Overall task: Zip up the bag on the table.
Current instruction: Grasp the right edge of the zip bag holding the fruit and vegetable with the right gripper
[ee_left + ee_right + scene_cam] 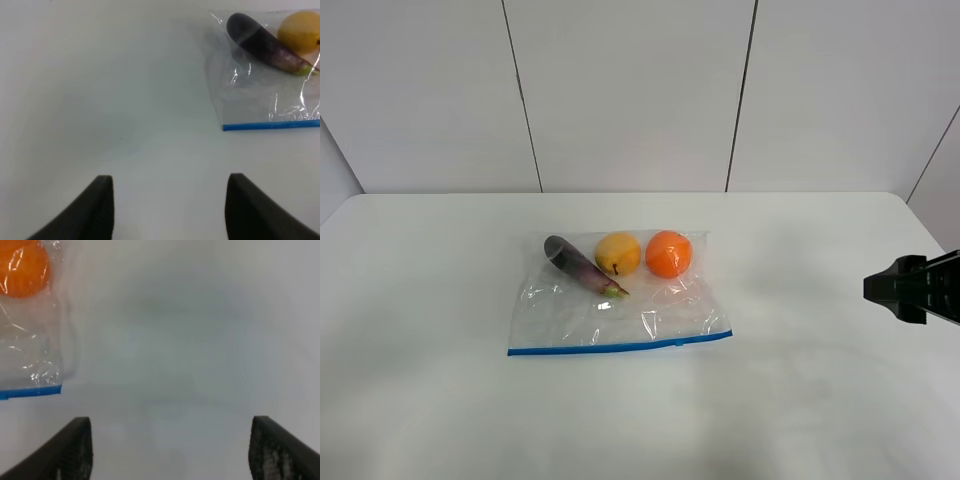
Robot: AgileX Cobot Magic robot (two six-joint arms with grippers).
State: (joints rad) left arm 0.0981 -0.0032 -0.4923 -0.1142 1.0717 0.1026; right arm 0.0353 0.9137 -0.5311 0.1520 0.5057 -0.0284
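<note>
The clear bag lies flat in the middle of the white table, its blue zipper strip along the near edge. Inside, at the far end, are a purple eggplant, a yellow fruit and an orange. My right gripper hovers at the right edge of the table, well away from the bag. In the right wrist view it stands open and empty, with the bag's corner off to one side. My left gripper is open and empty too, short of the bag's other corner.
White wall panels rise behind the table's far edge. Bare tabletop surrounds the bag on every side.
</note>
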